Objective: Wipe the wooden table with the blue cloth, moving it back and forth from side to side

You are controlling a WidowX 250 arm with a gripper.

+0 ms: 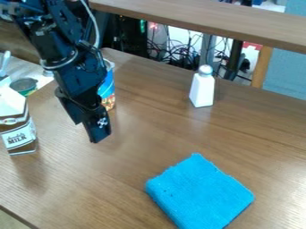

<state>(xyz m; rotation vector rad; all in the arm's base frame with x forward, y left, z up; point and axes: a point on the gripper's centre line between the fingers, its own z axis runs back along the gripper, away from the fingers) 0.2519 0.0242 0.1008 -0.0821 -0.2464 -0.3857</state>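
One gripper: black, hanging at a slant over the left part of the scene [99,135]; it seems to hold nothing, though whether it is wide or narrow I cannot tell.
Arm: enters from the upper left [58,53] and partly hides the container.
Blue container: the thing nearest the gripper [108,88], just beyond it, upright; contact with the arm cannot be judged.
Carton: brown and white [18,134], upright on its base at the far left, its panels facing the near side.
White shaker: on the far side, right of centre [202,90], upright on its flat base, probably steady, silver cap on top.
Blue cloth: near side, right of centre [200,192], lying flat, apparently folded into a thick pad, so it should not slide or roll easily.
Edges: the wooden table [152,120] ends behind the shaker, under a raised shelf [209,20], and again at the near left corner.
Room: container and carton crowd the gripper's left and far sides; shaker and cloth sit well apart, with bare wood between.
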